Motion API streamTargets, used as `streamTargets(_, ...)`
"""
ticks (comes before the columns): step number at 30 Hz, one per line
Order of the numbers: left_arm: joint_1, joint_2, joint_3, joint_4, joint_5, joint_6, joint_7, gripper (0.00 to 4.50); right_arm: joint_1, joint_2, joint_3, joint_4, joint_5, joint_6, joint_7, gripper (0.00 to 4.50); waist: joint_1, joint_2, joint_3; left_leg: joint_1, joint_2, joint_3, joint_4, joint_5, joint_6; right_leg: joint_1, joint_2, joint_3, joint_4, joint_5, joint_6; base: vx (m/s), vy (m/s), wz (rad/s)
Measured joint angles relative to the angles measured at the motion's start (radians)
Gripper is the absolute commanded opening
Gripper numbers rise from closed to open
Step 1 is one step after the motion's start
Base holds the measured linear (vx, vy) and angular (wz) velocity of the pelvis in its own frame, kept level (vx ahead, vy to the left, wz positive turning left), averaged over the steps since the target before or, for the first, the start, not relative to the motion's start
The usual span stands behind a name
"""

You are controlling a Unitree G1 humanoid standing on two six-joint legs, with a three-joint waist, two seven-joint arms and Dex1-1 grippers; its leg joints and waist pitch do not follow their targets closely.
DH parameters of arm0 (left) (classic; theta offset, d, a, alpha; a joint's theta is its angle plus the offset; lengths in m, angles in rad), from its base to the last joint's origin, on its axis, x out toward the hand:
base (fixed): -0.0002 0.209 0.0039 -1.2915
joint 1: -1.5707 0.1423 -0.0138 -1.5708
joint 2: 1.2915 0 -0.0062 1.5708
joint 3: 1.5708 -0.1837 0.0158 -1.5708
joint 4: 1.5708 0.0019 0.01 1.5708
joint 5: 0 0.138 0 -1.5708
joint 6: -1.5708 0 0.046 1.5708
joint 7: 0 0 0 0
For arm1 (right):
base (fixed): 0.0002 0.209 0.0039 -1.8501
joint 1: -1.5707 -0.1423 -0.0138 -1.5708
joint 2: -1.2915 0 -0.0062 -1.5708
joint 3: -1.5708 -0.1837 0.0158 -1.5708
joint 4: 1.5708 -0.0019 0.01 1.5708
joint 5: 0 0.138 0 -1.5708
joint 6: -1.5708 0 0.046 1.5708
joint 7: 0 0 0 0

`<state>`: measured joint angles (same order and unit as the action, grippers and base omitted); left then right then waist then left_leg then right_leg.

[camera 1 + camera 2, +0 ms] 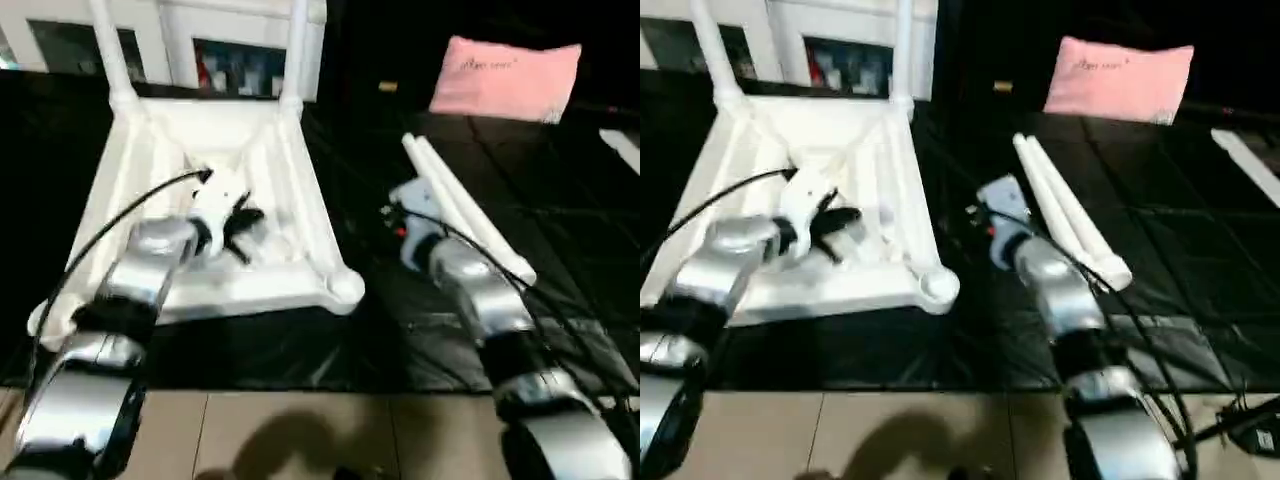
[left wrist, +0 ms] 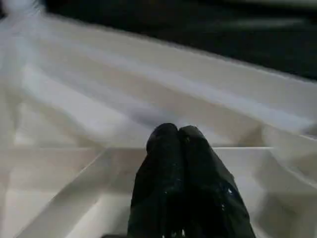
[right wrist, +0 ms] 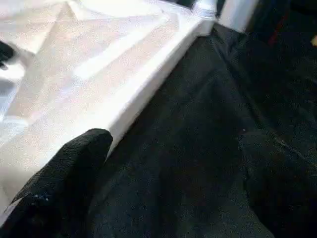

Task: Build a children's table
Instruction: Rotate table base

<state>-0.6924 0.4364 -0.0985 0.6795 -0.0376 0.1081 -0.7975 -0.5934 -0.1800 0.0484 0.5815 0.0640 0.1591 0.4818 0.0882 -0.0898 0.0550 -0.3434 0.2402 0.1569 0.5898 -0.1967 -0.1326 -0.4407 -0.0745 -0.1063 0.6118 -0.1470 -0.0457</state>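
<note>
Leg-fitting step: left pincer closed, empty, over upturned table top; right pincer open; next, grasp loose legs.

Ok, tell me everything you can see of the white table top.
The table top is white, plastic-looking, and lies upside down on the black floor covering, its ribbed underside facing up inside a raised rim. Two legs stand upright in its far corner sockets; the near right socket is an empty round ring. Two loose legs lie apart from it on the right. The left hand, fingers shut, is over the ribs near the middle; contact cannot be told. The right hand is open beside the rim.
</note>
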Motion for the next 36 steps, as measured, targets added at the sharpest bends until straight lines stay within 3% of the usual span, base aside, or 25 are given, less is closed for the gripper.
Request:
streamTargets(4, 0.137, 0.067, -0.014, -0.278, -0.119, 0.097, -0.185, 0.10, 0.056, -0.042, 0.000, -0.098, 0.008, 0.045, 0.036, 4.50, 0.000, 0.000, 0.000, 0.009, 0.000, 0.003, -0.001, -0.002, -0.007, 0.004, 0.000, 0.003, 0.003, 0.000, 0.001, 0.000, 0.000, 0.00)
streamTargets(9, 0.207, 0.117, -0.059, -0.451, -0.185, 0.217, -0.325, 0.10, 0.110, -0.093, 0.028, -0.217, 0.009, 0.098, 0.122, 4.50, 0.001, 0.000, 0.000, 0.012, 0.000, 0.004, -0.001, -0.001, -0.008, 0.006, 0.000, 0.005, 0.005, -0.004, 0.007, 0.000, 0.000, 0.00)
streamTargets(15, 0.204, 0.139, -0.120, -0.439, -0.091, 0.228, -0.297, 0.10, 0.155, -0.168, 0.099, -0.335, 0.012, 0.168, 0.231, 4.50, -0.001, 0.001, 0.000, 0.011, 0.000, 0.004, 0.000, -0.001, -0.008, 0.007, 0.000, 0.005, 0.003, -0.002, 0.010, 0.000, 0.000, 0.00)
streamTargets(19, 0.158, 0.137, -0.159, -0.357, 0.020, 0.236, -0.179, 0.10, 0.193, -0.197, 0.109, -0.412, 0.008, 0.208, 0.249, 4.50, 0.001, 0.003, 0.000, 0.010, 0.000, 0.003, 0.001, -0.001, -0.008, 0.007, 0.001, 0.005, 0.001, -0.001, 0.011, 0.000, 0.000, 0.00)
streamTargets(23, 0.127, 0.130, -0.183, -0.324, 0.056, 0.237, -0.137, 0.10, 0.247, -0.208, 0.114, -0.463, 0.010, 0.239, 0.259, 4.50, 0.001, 0.006, 0.001, 0.010, -0.001, 0.003, 0.001, -0.001, -0.008, 0.008, 0.001, 0.006, 0.001, -0.001, 0.012, 0.000, 0.000, 0.00)
streamTargets(30, 0.089, 0.058, -0.187, -0.213, 0.105, 0.218, -0.046, 0.10, 0.337, -0.279, 0.116, -0.593, 0.057, 0.288, 0.332, 4.50, 0.001, 0.040, 0.000, 0.010, -0.001, 0.003, 0.001, -0.001, -0.007, 0.008, 0.002, 0.007, -0.001, -0.001, 0.012, 0.000, 0.000, 0.00)
streamTargets(36, 0.073, 0.019, -0.174, -0.188, 0.100, 0.198, -0.016, 0.10, 0.364, -0.313, 0.111, -0.651, 0.081, 0.311, 0.358, 4.50, 0.000, 0.043, 0.000, 0.010, -0.001, 0.003, 0.001, -0.001, -0.007, 0.008, 0.003, 0.007, -0.001, -0.001, 0.012, 0.000, 0.000, 0.00)
